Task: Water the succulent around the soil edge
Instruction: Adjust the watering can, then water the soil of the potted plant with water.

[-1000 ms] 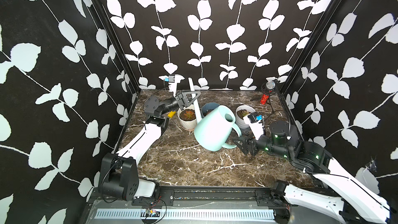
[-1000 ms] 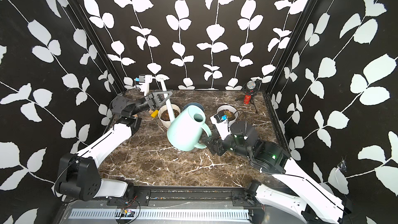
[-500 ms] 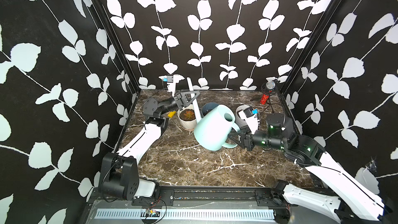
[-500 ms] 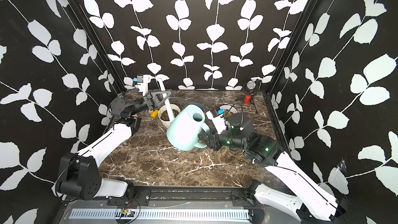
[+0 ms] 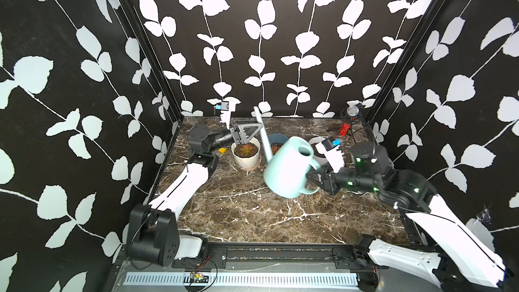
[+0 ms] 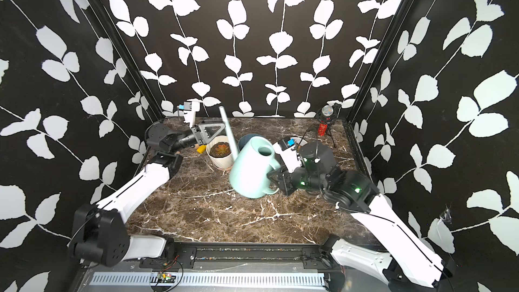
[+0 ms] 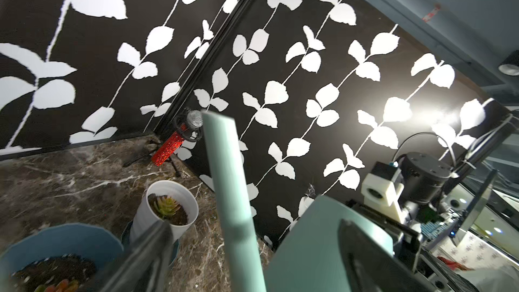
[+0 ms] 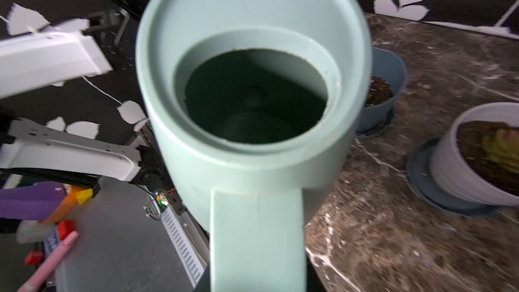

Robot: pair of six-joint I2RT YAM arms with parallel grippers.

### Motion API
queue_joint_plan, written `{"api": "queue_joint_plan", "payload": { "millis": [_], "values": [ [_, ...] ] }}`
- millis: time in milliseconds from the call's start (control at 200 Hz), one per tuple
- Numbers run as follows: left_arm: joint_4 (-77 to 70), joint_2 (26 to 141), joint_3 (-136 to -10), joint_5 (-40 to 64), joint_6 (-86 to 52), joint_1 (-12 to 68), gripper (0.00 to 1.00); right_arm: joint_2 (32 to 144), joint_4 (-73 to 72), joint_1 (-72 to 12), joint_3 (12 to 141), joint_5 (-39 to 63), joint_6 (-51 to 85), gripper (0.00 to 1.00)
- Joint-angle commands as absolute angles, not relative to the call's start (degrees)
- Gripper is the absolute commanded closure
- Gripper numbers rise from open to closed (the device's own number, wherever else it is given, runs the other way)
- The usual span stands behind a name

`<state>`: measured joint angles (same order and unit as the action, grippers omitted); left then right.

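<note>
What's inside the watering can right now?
The right wrist view looks straight into the watering can through its fill hole. Only a dark hollow and pale green inner walls show. The bottom is lost in shadow, so I can't tell whether there is water.

Red mic (image 5: pixel 348 121) on tripod, back-right corner of marble bench (image 5: pixel 238 217); yellow block (image 5: pixel 222 150) back-left; leaf-print walls (image 5: pixel 266 51).

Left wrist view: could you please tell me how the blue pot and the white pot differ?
The blue pot is wide with a wavy rim; the white pot is narrower with a smooth round rim. The white pot holds a yellow-green succulent, while the blue pot's plant, cut off at the picture's edge, looks orange and green. Both stand upright on the marble table and hold dark soil.
</note>
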<state>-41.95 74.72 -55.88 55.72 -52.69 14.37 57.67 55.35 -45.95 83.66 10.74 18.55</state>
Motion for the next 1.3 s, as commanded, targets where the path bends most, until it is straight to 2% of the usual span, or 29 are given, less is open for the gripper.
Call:
{"api": "queue_joint_plan", "payload": {
  "millis": [0, 90, 165, 305, 390, 580, 835, 1095, 1295],
  "values": [
    [-30.4, 66.8, -56.6, 55.8, -42.1, 11.7, 0.01, 59.4, 66.2, -45.6, 94.2, -1.1, 11.7, 1.00],
    [-23.6, 62.8, -56.7, 55.5, -38.2, 8.6, 0.01, 61.9, 71.9, -45.6, 99.3, -4.1, 7.5, 1.00],
    [-11.6, 59.5, -58.0, 53.4, -30.7, 6.5, 0.01, 65.3, 77.9, -45.6, 104.8, -8.2, 4.3, 1.00],
    [7.2, 55.5, -61.5, 46.7, -18.0, 3.4, 0.01, 74.4, 91.1, -45.8, 115.7, -20.5, 0.2, 1.00],
    [14.8, 54.7, -62.8, 42.2, -12.2, 2.7, 0.01, 78.3, 96.6, -47.2, 117.8, -29.6, -2.5, 1.00],
    [19.5, 55.1, -61.6, 37.8, -7.3, 2.4, 0.01, 80.4, 94.9, -49.6, 116.7, -43.5, -9.8, 1.00],
    [21.8, 55.1, -60.7, 36.0, -4.7, 2.4, 0.01, 79.0, 77.8, -55.6, 105.9, -65.0, -34.1, 1.00],
    [21.5, 54.9, -59.9, 35.6, -4.4, 2.4, 0.01, 80.5, 62.3, -55.5, 101.1, -69.5, -53.1, 1.00],
    [21.5, 54.7, -59.5, 35.2, -4.1, 2.4, 0.01, 82.9, 57.9, -55.0, 98.9, -70.3, -60.1, 1.00]
  ]
}}
